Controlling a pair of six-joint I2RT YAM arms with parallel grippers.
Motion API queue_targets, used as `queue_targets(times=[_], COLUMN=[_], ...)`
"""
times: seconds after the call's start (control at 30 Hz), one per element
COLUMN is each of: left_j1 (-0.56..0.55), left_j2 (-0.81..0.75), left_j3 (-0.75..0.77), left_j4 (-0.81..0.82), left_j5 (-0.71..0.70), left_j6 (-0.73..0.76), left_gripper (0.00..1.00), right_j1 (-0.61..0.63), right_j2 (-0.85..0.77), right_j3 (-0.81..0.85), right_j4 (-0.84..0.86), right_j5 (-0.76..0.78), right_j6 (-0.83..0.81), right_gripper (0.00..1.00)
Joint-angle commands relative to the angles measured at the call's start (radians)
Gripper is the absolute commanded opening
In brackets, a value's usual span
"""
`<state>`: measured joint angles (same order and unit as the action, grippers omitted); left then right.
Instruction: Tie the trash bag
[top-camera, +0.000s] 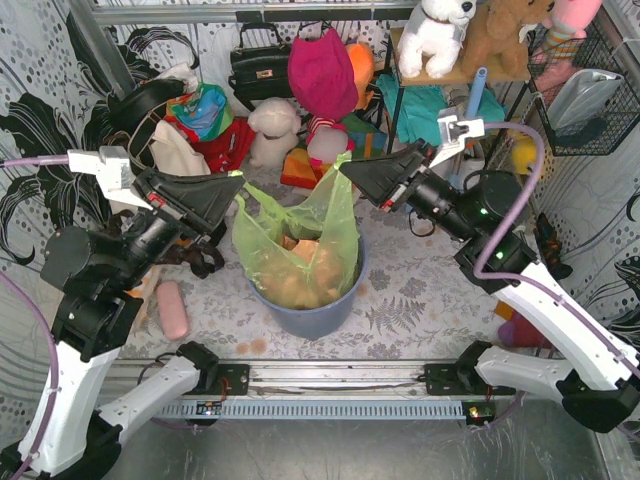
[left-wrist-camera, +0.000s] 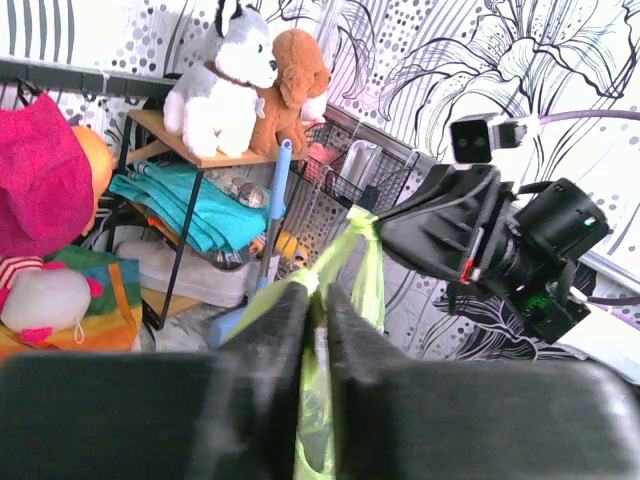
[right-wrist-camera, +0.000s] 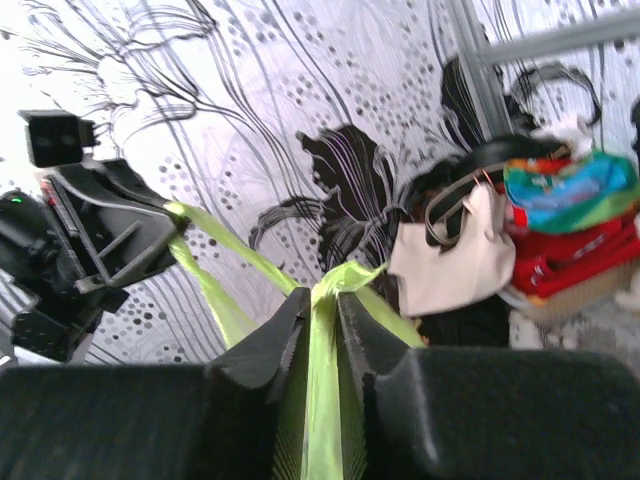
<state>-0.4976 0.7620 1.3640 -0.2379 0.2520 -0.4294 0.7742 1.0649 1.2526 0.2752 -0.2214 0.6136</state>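
Left gripper (top-camera: 236, 182) and right gripper (top-camera: 347, 170) are each pinching a top corner of the trash bag (top-camera: 335, 215), holding it taut above the bin (top-camera: 310, 318).

You've got black-and-white floral wallpaper (top-camera: 30, 110) all round, a wooden shelf on black legs (left-wrist-camera: 150, 125), and a grey leaf-printed bench (top-camera: 420, 290).

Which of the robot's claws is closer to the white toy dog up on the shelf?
Right. The right gripper, pinching one corner of the trash bag, is in front and left of the white toy dog. The left gripper holds the other corner, farther left across the bin.
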Motion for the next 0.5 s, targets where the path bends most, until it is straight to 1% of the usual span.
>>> queue_targets(times=[0.0,0.07,0.1,0.17,0.27,0.37,0.47], left_j1=[-0.002,-0.002,-0.002,-0.002,-0.002,-0.002,-0.002], left_j2=[-0.017,-0.035,-0.043,-0.051,-0.056,-0.054,-0.057], left_j3=[-0.016,-0.045,-0.054,-0.059,-0.044,-0.028,-0.027], left_j4=[0.022,-0.011,-0.034,-0.085,-0.169,-0.234,-0.244], left_j5=[0.016,0.002,-0.012,-0.036,-0.059,-0.071,-0.018], left_j6=[-0.025,-0.035,-0.037,-0.032,-0.012,0.008,0.013], left_gripper=[0.27,0.44,0.51,0.58,0.64,0.66,0.66], right_j1=[0.004,0.004,0.004,0.004,0.004,0.004,0.004], right_j2=[-0.038,-0.033,-0.027,-0.013,0.004,0.015,0.026], right_j3=[-0.026,-0.039,-0.042,-0.042,-0.040,-0.033,-0.025], right_j4=[0.119,0.134,0.137,0.140,0.130,0.097,0.074], right_j5=[-0.060,-0.101,-0.120,-0.166,-0.193,-0.202,-0.215], right_j6=[-0.037,-0.022,-0.015,-0.006,0.001,-0.005,-0.007], right_gripper=[0.25,0.35,0.39,0.45,0.51,0.55,0.57])
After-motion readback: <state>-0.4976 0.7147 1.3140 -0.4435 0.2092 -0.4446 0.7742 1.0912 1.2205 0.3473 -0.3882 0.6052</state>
